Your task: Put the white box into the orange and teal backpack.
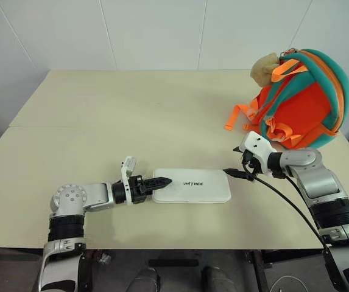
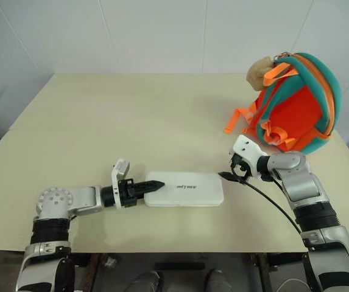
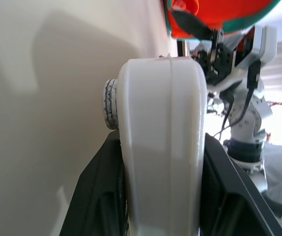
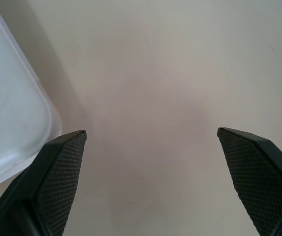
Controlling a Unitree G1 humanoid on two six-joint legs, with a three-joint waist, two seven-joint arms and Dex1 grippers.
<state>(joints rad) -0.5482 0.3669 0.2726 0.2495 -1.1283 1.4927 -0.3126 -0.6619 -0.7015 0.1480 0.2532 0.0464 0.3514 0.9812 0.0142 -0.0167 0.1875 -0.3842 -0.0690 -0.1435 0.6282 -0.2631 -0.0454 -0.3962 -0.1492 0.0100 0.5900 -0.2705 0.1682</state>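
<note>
Count: from my remote station I see one white box (image 1: pixel 192 185), one orange and teal backpack (image 1: pixel 299 100), two claws, one surface (image 1: pixel 113 115).
White box: flat, long, smooth hard shell with rounded corners and small dark lettering on top; it lies on the near middle of the surface, well apart from the backpack.
Backpack: small, rounded, soft fabric, standing at the far right corner with orange webbing straps hanging and a tan plush toy (image 1: pixel 264 69) at its top.
Surface: pale, matte, rectangular.
Left claw (image 1: pixel 162 181): black fingers (image 3: pixel 106 196) clamped on the box's left end, one pad on each face.
Right claw (image 1: pixel 238 174): fingers spread wide, holding nothing, just beside the box's right end.
</note>
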